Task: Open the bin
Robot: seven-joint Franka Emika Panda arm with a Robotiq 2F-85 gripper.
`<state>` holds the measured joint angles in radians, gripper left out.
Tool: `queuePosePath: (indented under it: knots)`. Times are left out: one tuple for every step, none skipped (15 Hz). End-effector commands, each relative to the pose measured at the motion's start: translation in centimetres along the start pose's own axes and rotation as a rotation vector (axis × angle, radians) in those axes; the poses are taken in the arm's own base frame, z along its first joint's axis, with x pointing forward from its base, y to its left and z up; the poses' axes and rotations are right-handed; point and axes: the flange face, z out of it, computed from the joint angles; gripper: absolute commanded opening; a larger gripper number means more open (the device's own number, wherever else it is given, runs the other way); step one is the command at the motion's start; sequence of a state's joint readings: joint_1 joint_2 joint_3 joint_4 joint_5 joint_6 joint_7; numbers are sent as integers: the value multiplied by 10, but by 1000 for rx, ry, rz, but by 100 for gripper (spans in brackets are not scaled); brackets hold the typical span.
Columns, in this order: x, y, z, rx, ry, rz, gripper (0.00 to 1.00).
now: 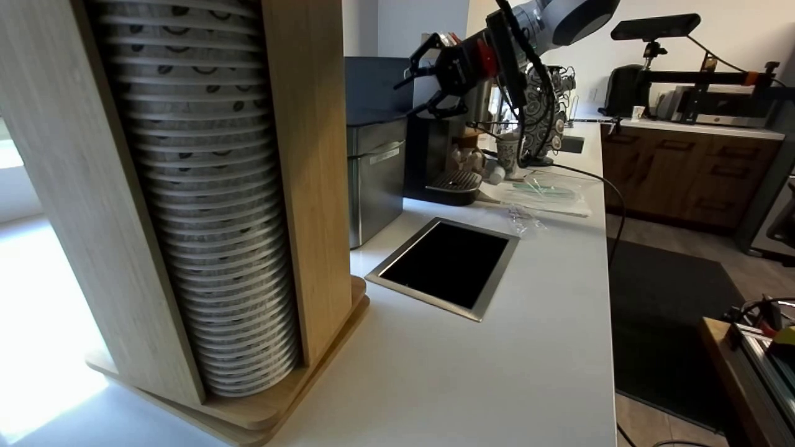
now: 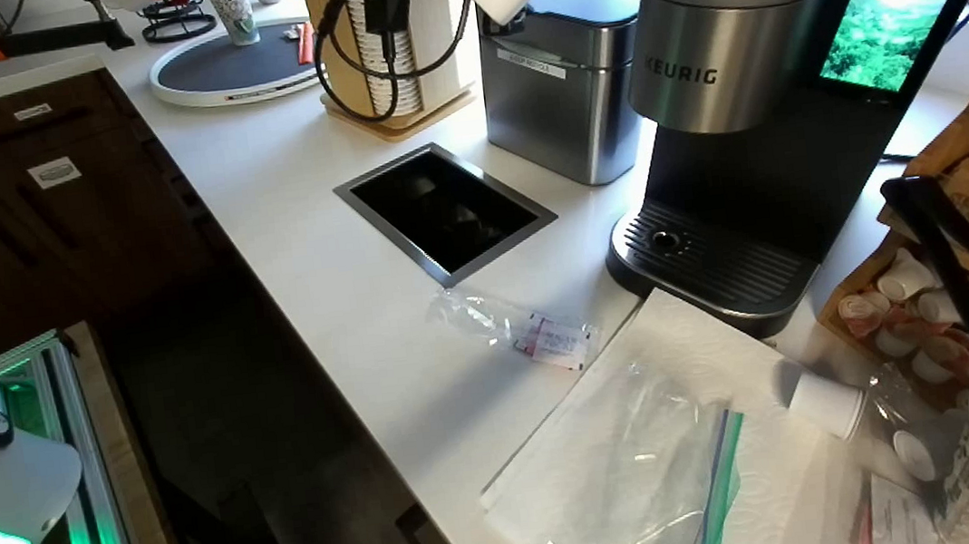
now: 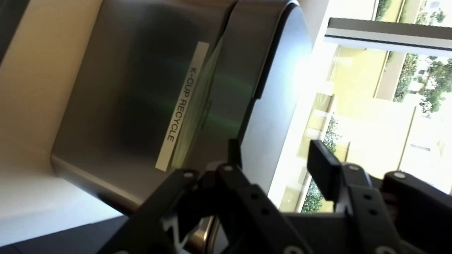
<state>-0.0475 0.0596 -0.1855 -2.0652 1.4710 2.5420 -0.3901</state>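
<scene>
The bin (image 2: pixel 552 105) stands upright on the worktop (image 2: pixel 282 176), between the cup stand (image 1: pixel 317 186) and the coffee machine (image 2: pixel 722 35), its label (image 3: pixel 182 106) reading K-CUP RECYCLE. Its lid (image 2: pixel 590 0) lies flat and closed, so by my judgement the job itself is not yet done. What I do have is position: my gripper (image 3: pixel 277 157) is spread, pinching nothing that I can see, up at the lid's front edge. In the wrist view the lower finger (image 3: pixel 234 153) overlaps the line of that edge, while the upper finger (image 3: pixel 323 173) hangs above the lid. Whether the lower one touches, I cannot tell. Left to do, I think: work it under the edge, lift, and swing the lid up.
</scene>
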Motion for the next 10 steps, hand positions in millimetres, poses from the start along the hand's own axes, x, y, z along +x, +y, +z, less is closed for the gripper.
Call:
queuePosePath:
  knots:
    - [2, 2, 5, 19, -24, 32, 55]
    - [1, 5, 6, -13, -26, 48, 54]
    - [1, 7, 4, -52, -15, 62, 54]
    - [1, 8, 2, -81, -5, 63, 52]
    - [3, 9, -1, -112, 3, 66, 51]
    - [6, 10, -3, -147, 19, 61, 52]
    - [8, 11, -5, -177, 26, 67, 54]
    - [12, 12, -4, -187, 19, 77, 56]
    - [14, 12, -2, -189, 8, 84, 60]
    - [14, 14, 2, -194, 0, 102, 57]
